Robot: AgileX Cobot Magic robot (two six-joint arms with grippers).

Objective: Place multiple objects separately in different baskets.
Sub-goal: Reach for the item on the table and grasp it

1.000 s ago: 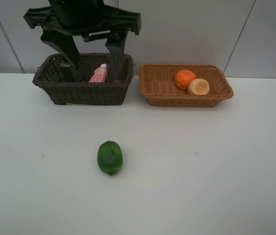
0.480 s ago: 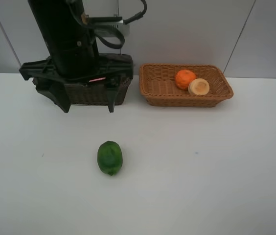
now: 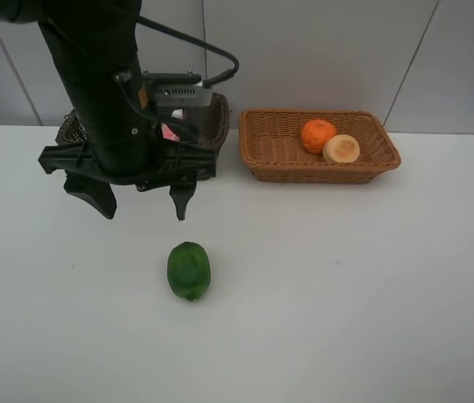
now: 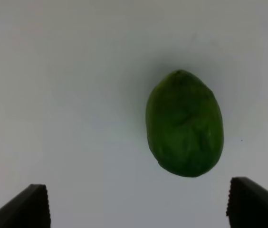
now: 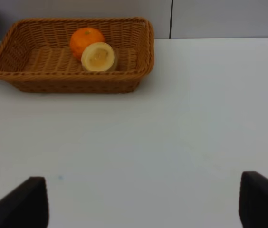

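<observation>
A green oval fruit [image 3: 188,270] lies on the white table; it also shows in the left wrist view [image 4: 185,123]. My left gripper [image 3: 140,204] is open and empty, above and behind the fruit, in front of the dark brown basket [image 3: 213,126]. A pink bottle [image 3: 168,131] shows partly in that basket behind the arm. The tan basket [image 3: 275,159] holds an orange [image 3: 318,135] and a pale round fruit [image 3: 341,149]; both also show in the right wrist view [image 5: 87,41] [image 5: 98,57]. My right gripper [image 5: 136,202] is open, out of the exterior view.
The white table [image 3: 346,285] runs to a grey wall at the back. The left arm [image 3: 102,75] hides most of the dark basket. The tan basket [image 5: 24,80] stands at the back, right of the dark one.
My left gripper has come out of the dark basket and moved forward and down over the table toward the green fruit. The fruit and the tan basket have not moved.
</observation>
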